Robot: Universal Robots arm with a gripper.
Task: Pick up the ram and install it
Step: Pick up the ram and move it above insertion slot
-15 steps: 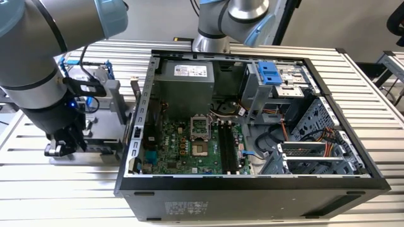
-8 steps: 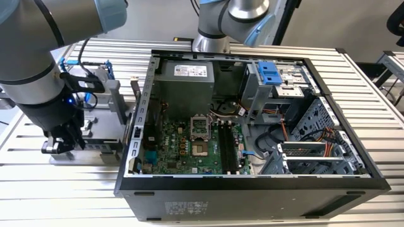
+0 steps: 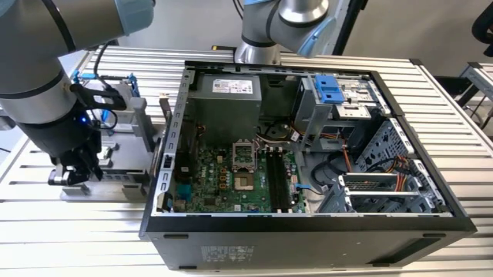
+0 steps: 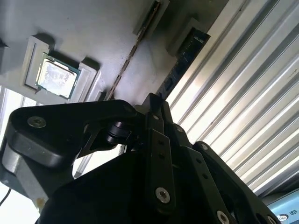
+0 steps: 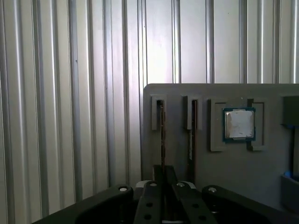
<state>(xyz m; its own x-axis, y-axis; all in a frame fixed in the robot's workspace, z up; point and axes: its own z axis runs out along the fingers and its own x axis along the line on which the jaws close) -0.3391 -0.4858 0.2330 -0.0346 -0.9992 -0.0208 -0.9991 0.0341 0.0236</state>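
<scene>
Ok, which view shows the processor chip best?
The first wrist view: the chip faces the camera squarely in its grey tray. The second wrist view catches it at a slant. In the exterior view the arm stands in front of that tray.

Wrist views close, seemingly sharing grey fixture

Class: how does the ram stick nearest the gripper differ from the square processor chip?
The ram stands on edge in a narrow slot; the processor chip lies flat in a square recess. The ram looks long, thin and dark; the processor chip is square with a silvery face. Both sit in the grey holder.
</scene>
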